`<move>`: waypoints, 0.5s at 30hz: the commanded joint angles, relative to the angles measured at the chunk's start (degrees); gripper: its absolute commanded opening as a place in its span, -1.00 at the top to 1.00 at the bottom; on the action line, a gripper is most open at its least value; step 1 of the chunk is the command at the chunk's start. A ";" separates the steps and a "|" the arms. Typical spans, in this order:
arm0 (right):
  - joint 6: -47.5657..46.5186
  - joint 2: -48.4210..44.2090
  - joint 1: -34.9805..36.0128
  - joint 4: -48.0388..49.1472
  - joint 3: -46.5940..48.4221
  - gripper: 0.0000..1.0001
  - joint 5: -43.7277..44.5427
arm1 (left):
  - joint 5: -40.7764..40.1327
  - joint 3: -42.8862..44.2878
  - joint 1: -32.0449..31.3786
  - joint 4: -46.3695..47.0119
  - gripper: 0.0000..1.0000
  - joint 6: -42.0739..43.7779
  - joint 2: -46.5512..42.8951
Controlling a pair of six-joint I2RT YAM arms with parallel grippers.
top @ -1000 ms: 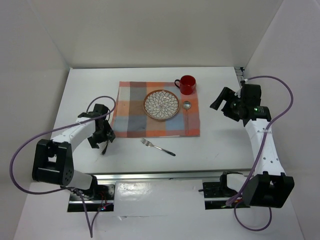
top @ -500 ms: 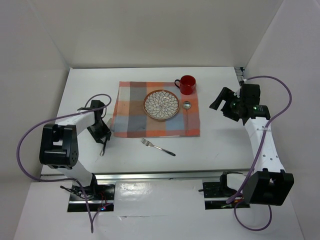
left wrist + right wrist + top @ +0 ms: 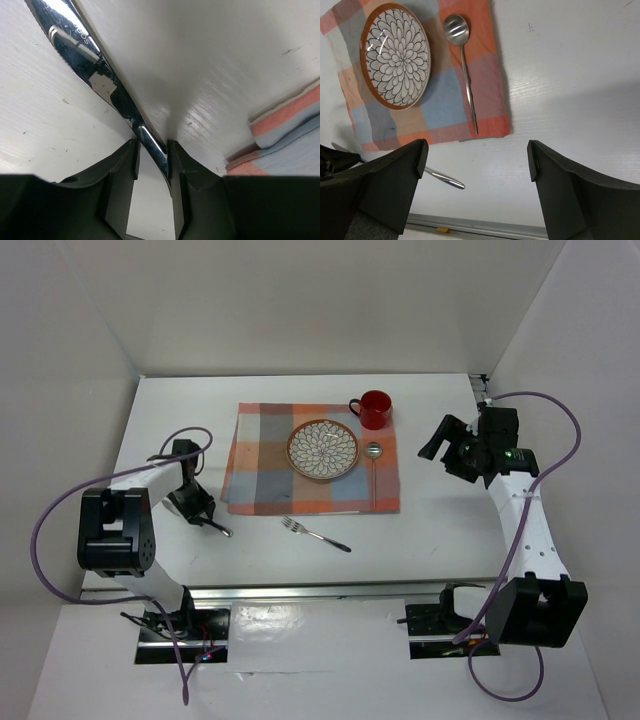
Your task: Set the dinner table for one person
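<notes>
"Where am I working today, someone's dining room?"

"No, a robotics lab. I see a bare white tabletop [image 3: 440, 530] boxed in by plain white panels [image 3: 300, 310]. A left arm [image 3: 140, 490] and a right arm [image 3: 525, 520] are bolted by an aluminium rail [image 3: 300, 591], trailing purple cables [image 3: 545, 395]. Only the placemat [image 3: 260, 475] and tableware [image 3: 323, 449] look homely."

On the dinner table [image 3: 440, 530], the placemat [image 3: 260, 475] lies centrally, toward the far side. The plate [image 3: 323, 449] sits on the placemat, right of its centre. The spoon [image 3: 373, 465] lies on the placemat just right of the plate, bowl end far. The mug [image 3: 375, 409] stands at the placemat's far-right corner, behind the spoon. The fork [image 3: 315, 533] lies on bare table just before the placemat's near edge. The knife [image 3: 100, 75] is left of the placemat's near-left corner, between the fingers of the left gripper [image 3: 151, 150].
</notes>
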 commanded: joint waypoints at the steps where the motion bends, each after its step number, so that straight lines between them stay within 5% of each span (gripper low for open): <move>1: -0.81 0.08 0.42 2.85 1.23 -0.86 -0.46 | 0.54 -0.85 0.27 2.50 0.12 -0.83 3.47; 5: -0.81 0.08 0.42 2.85 1.23 -0.86 -0.46 | 1.07 -0.85 0.27 3.20 0.42 -0.83 2.77; 8: -0.81 0.08 0.42 2.85 1.23 -0.86 -0.46 | 1.07 -0.85 0.27 3.20 1.00 -1.45 2.24; 15: -0.81 0.08 0.42 2.85 1.23 -0.86 0.16 | -1.39 4.32 -2.10 -1.45 1.00 1.62 -5.84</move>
